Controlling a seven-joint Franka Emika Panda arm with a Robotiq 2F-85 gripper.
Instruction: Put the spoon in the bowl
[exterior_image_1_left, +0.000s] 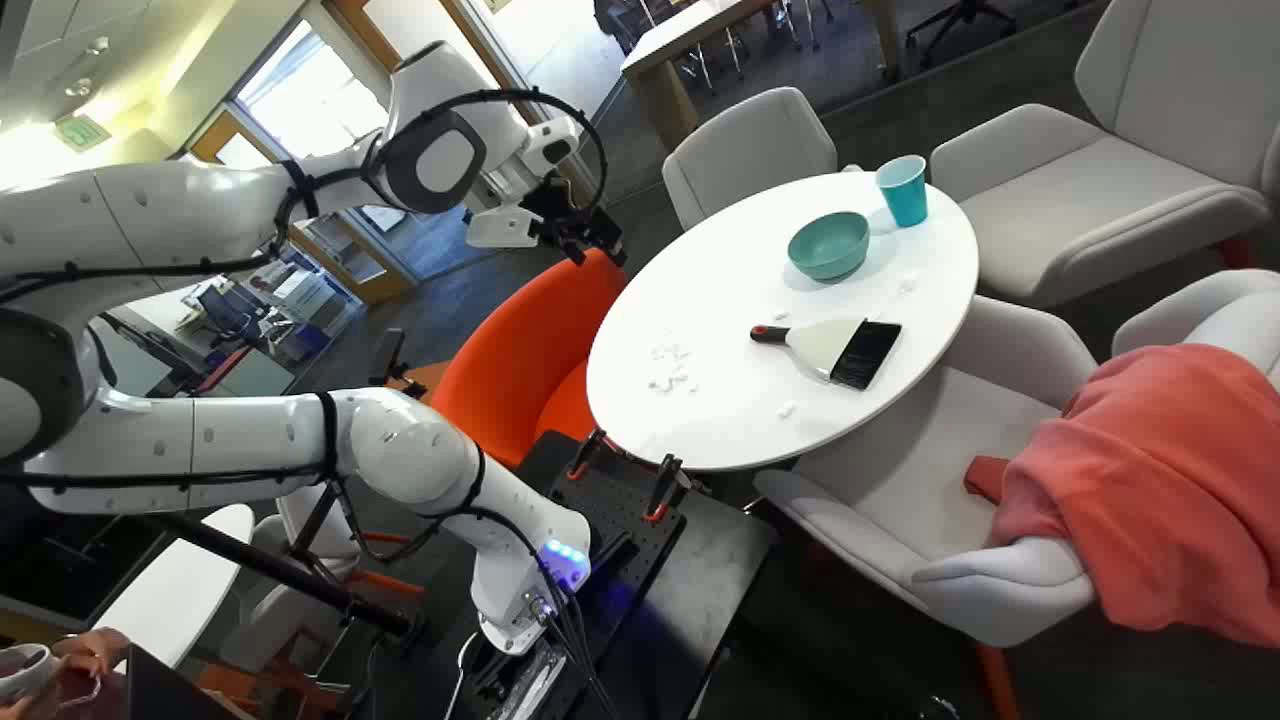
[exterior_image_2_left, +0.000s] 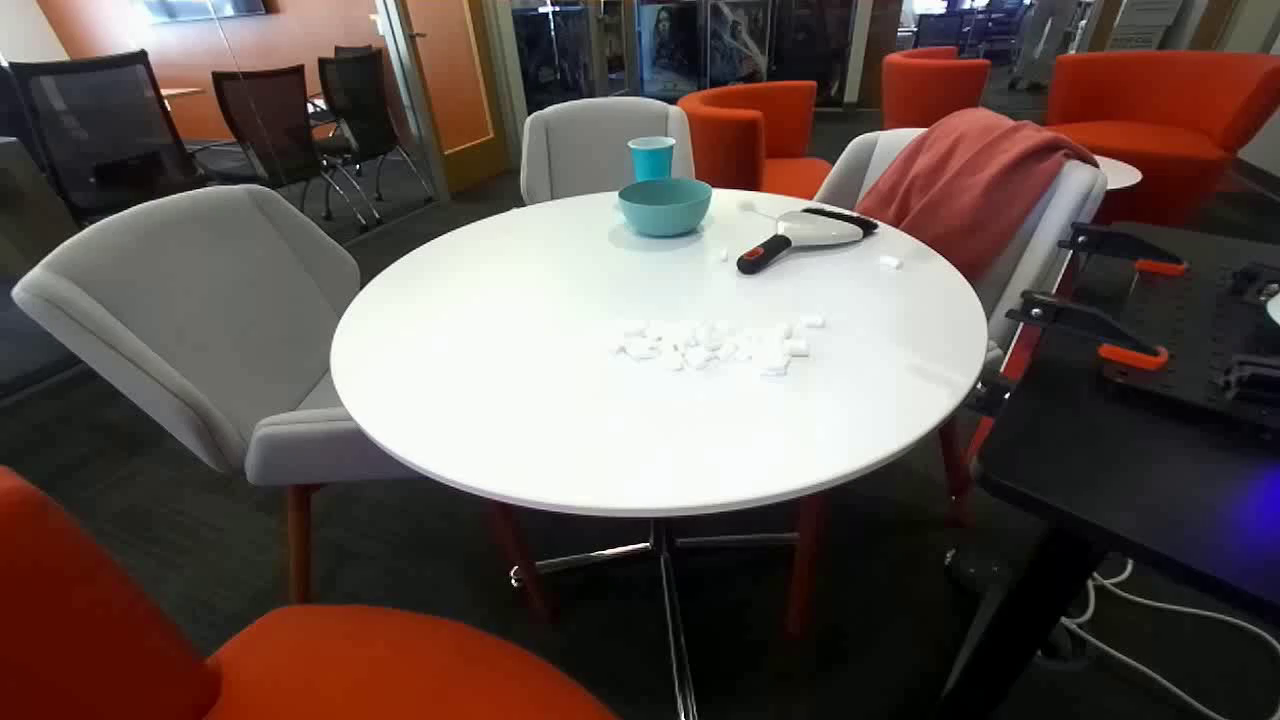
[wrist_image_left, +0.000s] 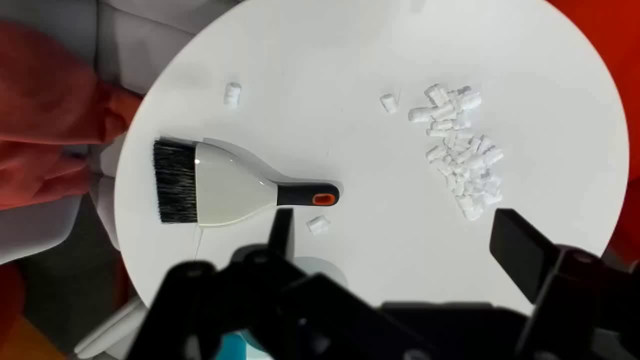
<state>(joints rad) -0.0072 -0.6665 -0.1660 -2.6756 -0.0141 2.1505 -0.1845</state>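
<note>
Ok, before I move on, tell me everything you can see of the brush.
The brush has dense black bristles, a flared, glossy off-white body that looks like plastic, and a dark handle with an orange-lined slot near its end. It lies on the white table, handle end toward the cluster of white pieces. Only the table seems to touch it; the open claw is apart from it.

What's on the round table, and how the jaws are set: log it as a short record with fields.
surface: round white table
target: teal-green bowl, upright
nearby: teal cup, upright near the bowl
tool: black-bristled brush, lying down
scattered: white pieces, mostly clustered, a few apart
spoon: none visible
jaws: open, nothing held
</note>
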